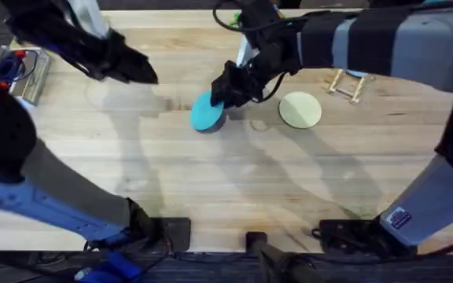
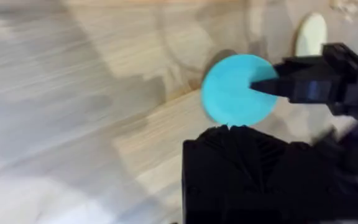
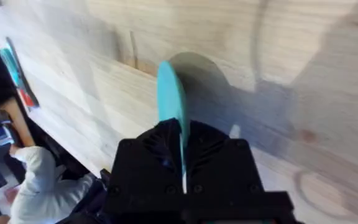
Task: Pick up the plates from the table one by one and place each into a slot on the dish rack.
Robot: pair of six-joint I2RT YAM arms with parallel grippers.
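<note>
My right gripper [image 1: 222,97] is shut on the rim of the teal plate [image 1: 206,113], near the middle of the table [image 1: 211,181]. In the right wrist view the teal plate [image 3: 170,96] stands edge-on between my fingers [image 3: 160,146], tilted up over its shadow. From the left wrist view the teal plate [image 2: 235,90] shows with the right gripper [image 2: 267,86] pinching its edge. The pale yellow-green plate [image 1: 300,109] lies flat to the right. The dish rack [image 1: 348,83] stands behind it, partly under my right arm. My left gripper [image 1: 136,69] hovers to the far left of the teal plate.
A box with coloured items [image 1: 20,71] sits at the table's left edge. The pale yellow-green plate [image 2: 311,32] also shows beyond the teal one. Bare planks stretch across the near half of the table.
</note>
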